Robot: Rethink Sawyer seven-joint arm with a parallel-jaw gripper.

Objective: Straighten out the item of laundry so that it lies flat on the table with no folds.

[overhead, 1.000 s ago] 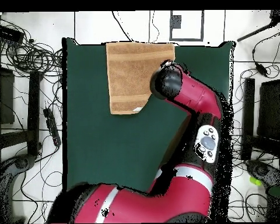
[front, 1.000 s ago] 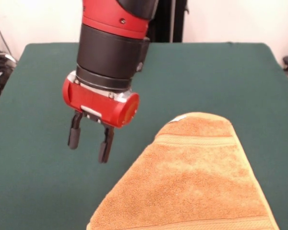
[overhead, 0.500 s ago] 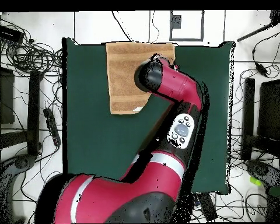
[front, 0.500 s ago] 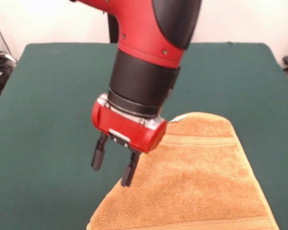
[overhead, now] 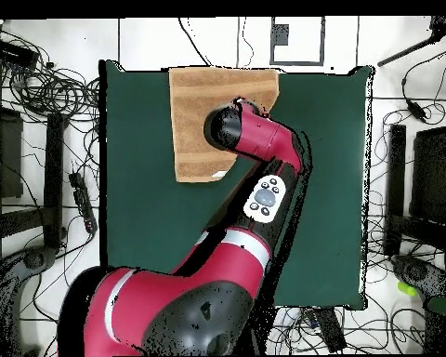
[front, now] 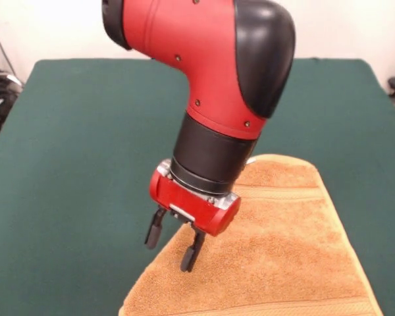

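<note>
Red and black arm [front: 210,85] bent down over a dark green desk [front: 72,131], its hand [front: 173,247] poised above the slanting edge of an orange-tan towel [front: 276,257]. Two black fingers [front: 191,251] spread apart, gripping nothing: one over bare green cloth just off the towel's edge, the other over the terry itself. Whether the tips touch the fabric, impossible to tell.

Towel spread beneath and beyond the hand, reaching down to the picture's lower edge in the front view, one corner turned under so that the side below the hand runs diagonally. Flat woven stripe band [front: 286,193] crossing the towel behind the red wrist housing [front: 194,207], a small white tag [front: 250,160] peeking out beside the black collar.

From overhead, towel [overhead: 199,112] lying at the desk's edge [overhead: 134,167] farthest from the robot's base, arm's wrist [overhead: 236,130] covering part of it, hand hidden underneath. Cables [overhead: 50,93] and stands on the floor around the desk.
</note>
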